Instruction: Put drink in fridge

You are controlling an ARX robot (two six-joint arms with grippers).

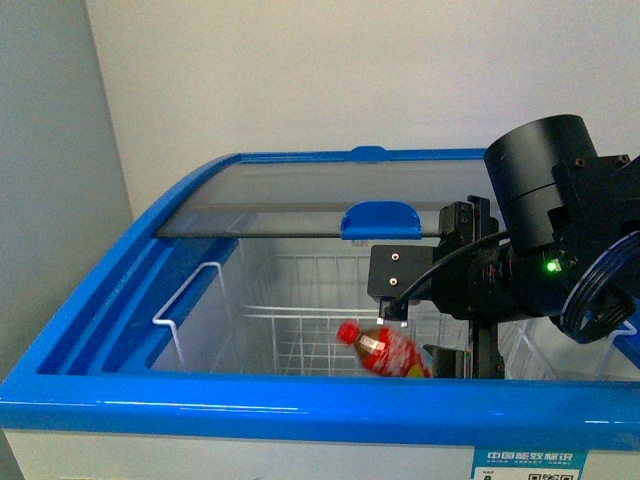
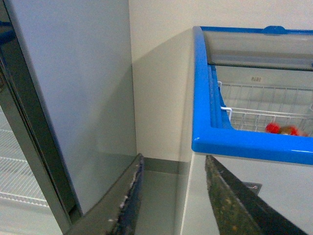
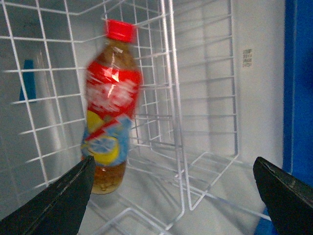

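Drink (image 3: pixel 111 105), red-capped clear plastic, is seen blurred w/ white wire basket (image 3: pixel 171 112) around it in fridge (image 1: pixel 300 405); right gripper (image 3: pixel 173 196) spread wide, empty; left gripper (image 2: pixel 171 205) likewise.

Our right arm (image 1: pixel 560 240): matte black housings, cylindrical joint, one lit green indicator, black cable, blue coiled hose, two small screws on bracket.

fridge (image 1: pixel 300 405) top open, glass lid (image 1: pixel 330 195) covers rear, wire basket (image 1: pixel 290 330) below

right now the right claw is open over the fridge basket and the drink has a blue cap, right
Not quite. The drink has a red cap, as the right wrist view shows. The rest holds: the right claw is open over the wire basket in the fridge.
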